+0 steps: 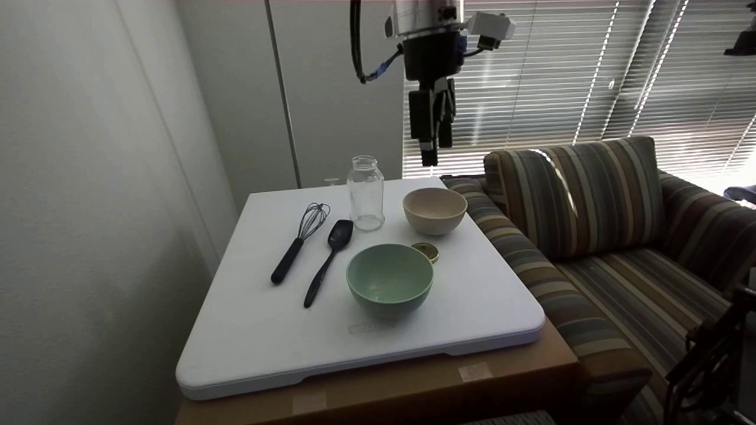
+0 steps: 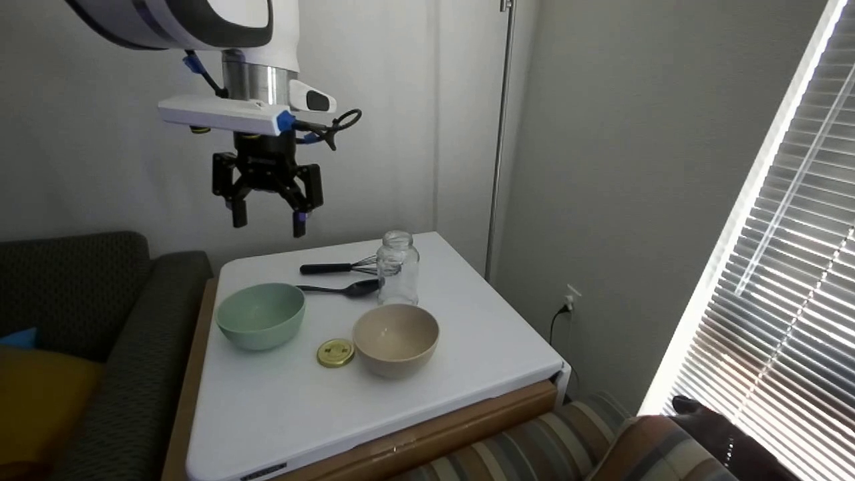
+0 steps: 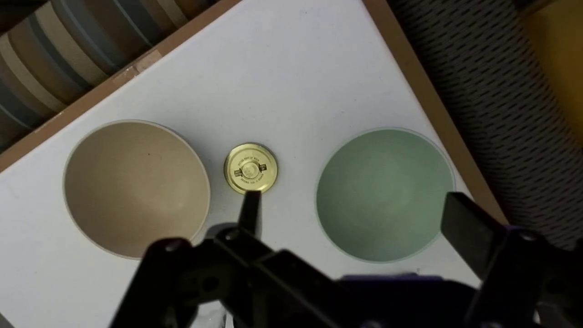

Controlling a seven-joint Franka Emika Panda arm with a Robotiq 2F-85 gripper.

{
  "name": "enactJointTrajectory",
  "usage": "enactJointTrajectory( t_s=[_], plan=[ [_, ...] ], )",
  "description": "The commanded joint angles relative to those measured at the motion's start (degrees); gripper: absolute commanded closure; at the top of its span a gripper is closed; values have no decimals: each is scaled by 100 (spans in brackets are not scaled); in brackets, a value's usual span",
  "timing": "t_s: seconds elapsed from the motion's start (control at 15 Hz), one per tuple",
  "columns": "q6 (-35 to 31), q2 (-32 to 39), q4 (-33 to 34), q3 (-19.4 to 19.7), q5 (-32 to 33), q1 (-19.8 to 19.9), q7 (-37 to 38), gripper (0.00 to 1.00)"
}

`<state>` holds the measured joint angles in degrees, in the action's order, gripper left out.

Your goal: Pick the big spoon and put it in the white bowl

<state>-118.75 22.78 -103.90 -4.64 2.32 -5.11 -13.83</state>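
One lettered lid (image 3: 250, 168) beside white bowl (image 3: 136, 189)

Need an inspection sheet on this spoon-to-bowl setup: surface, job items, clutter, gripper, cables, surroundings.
Surface: white tabletop on a brown base.
Big spoon: lying on the tabletop, outside the bowls.
White bowl: upright, big spoon not yet in it.
Clutter: whisk beside the spoon; glass jar upright, lidless; pale green bowl; gold lid between the bowls, touching neither.
Gripper: open, nothing held, above the tabletop.
Cables: black cable hanging beside the arm; black wall plug.
Surroundings: striped couch, dark couch, window blinds.
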Motion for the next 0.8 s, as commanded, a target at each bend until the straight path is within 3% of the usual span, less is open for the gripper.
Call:
enactJointTrajectory(
  t_s=[0.0, 0.27, 0.53, 0.73],
  plan=[
    [22, 8, 24, -49, 20, 46, 15, 0],
    [-1060, -201, -528, -33, -187, 95, 407, 0],
    [-2106, 363, -226, -163, -814, 94, 724, 0],
    [-2379, 922, 251, -277, -902, -55, 894, 0]
  ],
)
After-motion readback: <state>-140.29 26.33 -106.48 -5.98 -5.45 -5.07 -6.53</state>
